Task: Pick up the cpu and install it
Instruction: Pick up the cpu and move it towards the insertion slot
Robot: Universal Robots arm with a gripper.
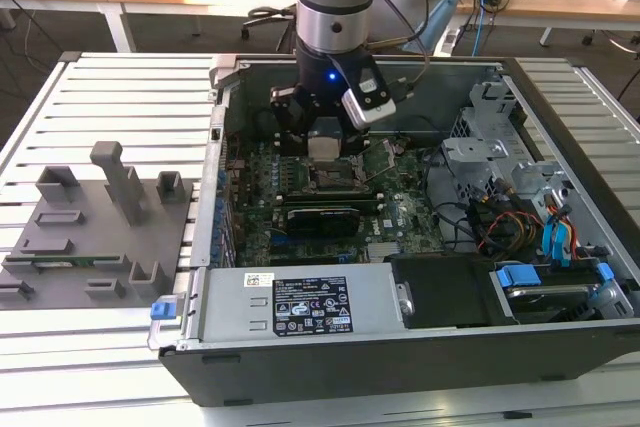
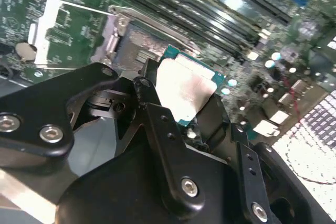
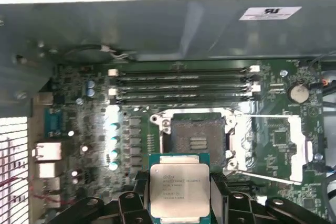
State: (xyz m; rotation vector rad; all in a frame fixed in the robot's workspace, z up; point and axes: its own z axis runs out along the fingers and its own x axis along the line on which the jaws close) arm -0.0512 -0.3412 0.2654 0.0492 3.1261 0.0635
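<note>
The cpu (image 3: 179, 190), a flat square chip with a matte silver-grey metal lid on a teal-green rim, is hanging just short of the socket (image 3: 197, 137) and is not seated in it. The gripper (image 3: 179, 203) is clamping it. Its two black, bolted metal fingers (image 3: 140, 203) are pressing against opposite edges of the chip, and both wrist views are showing this hold. In the exterior view the cpu (image 1: 322, 145) is hovering close over the socket (image 1: 335, 179).

The socket is lying bare, a dark square recess with a grainy bed of contacts inside a bright metal surround. Its load plate (image 3: 299, 153), a pale silvery open frame, is lying swung away flat to one side of the socket. Four long, dark memory slots (image 3: 184, 83) with white end clips are running parallel along the side of the socket away from the chip. A round, shiny coin cell (image 3: 299, 93) is sitting beyond the load plate.

A glossy green motherboard (image 3: 89, 124), studded with small components, is spreading all around the socket. In the exterior view a long black expansion card (image 1: 322, 219) is lying just beside the socket. The dark sheet-metal computer case (image 1: 420, 367) is enclosing the socket. The case is resting on a pale slatted table (image 1: 110, 77). A grey moulded fixture (image 1: 90, 247) is standing well apart from the socket, toward the exterior view's left.
</note>
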